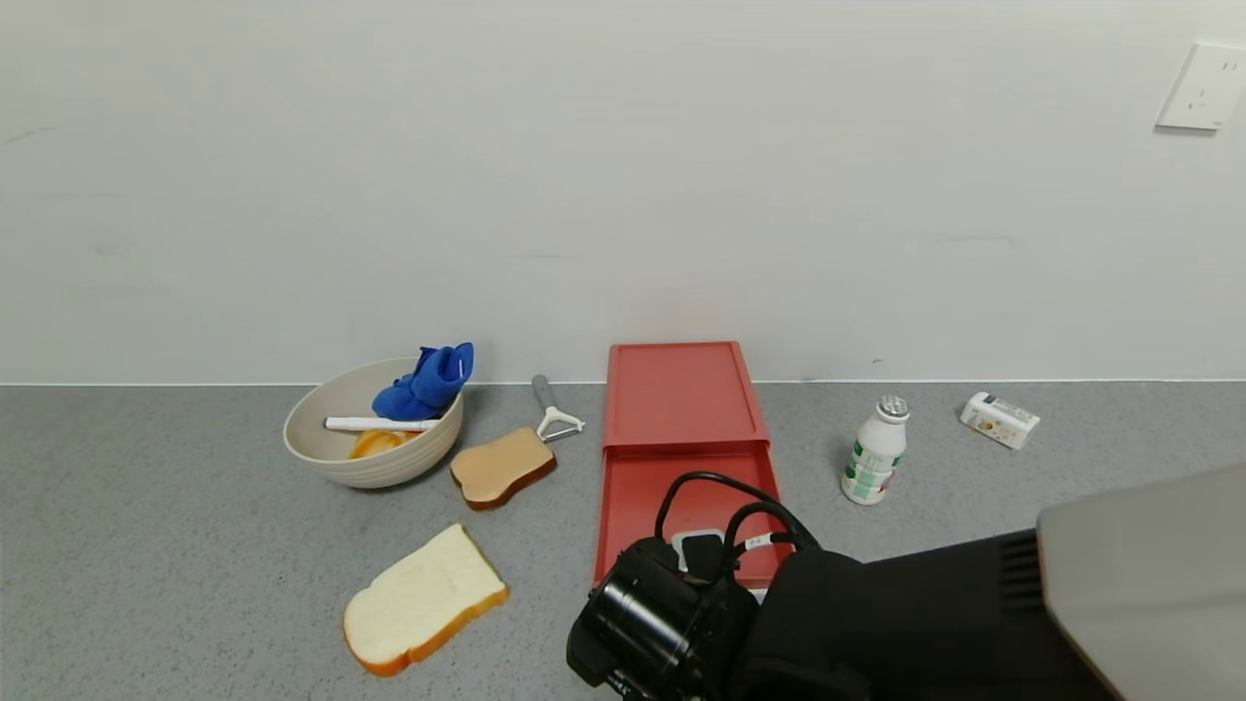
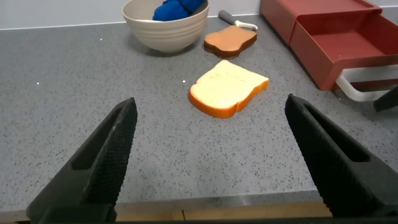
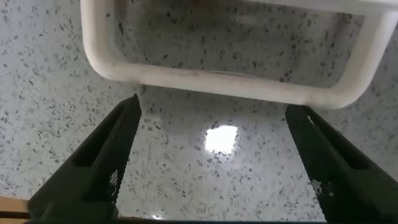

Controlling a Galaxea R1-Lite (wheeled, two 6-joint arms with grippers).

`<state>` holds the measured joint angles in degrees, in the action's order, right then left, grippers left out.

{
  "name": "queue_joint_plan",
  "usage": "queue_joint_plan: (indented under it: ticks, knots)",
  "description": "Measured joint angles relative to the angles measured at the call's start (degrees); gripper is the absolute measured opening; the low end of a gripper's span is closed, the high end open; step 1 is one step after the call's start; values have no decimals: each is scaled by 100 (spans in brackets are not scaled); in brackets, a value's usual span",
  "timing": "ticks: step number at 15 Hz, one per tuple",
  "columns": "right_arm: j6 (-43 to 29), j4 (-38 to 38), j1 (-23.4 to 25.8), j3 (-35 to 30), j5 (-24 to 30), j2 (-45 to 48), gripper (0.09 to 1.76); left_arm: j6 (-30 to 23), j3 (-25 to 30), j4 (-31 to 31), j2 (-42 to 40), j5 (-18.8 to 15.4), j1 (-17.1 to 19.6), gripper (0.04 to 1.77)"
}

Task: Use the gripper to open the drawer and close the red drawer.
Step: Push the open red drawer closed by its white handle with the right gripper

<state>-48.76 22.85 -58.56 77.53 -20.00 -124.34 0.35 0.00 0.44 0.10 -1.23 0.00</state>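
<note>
The salmon-red drawer (image 1: 678,394) lies in the middle of the grey table, its shallow tray (image 1: 672,492) slid out toward me. My right arm (image 1: 876,623) reaches over the tray's front and hides the handle in the head view. In the right wrist view the white loop handle (image 3: 217,84) sticks out from the tray's front just beyond my right gripper (image 3: 213,111), which is open, empty and not touching it. My left gripper (image 2: 211,102) is open and empty, well above the table's near edge to the drawer's left. The tray (image 2: 348,46) and handle (image 2: 364,87) also show in the left wrist view.
A beige bowl (image 1: 375,438) holding a blue cloth (image 1: 425,382) stands to the left of the drawer. A peeler (image 1: 553,409), a brown toast slice (image 1: 501,467) and a white bread slice (image 1: 423,599) lie near it. A white bottle (image 1: 874,451) and small carton (image 1: 999,420) are on the right.
</note>
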Motion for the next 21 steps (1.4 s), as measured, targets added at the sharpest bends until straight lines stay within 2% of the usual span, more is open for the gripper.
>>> queue_joint_plan:
  ticks: [9, 21]
  knots:
    - [277, -461, 93, -74, -273, 4, 171, -2, 0, 0, 0, -2, 0, 172]
    - [1070, -1591, 733, -72, -256, -118, 171, 0, 0, 0, 0, 0, 0, 172]
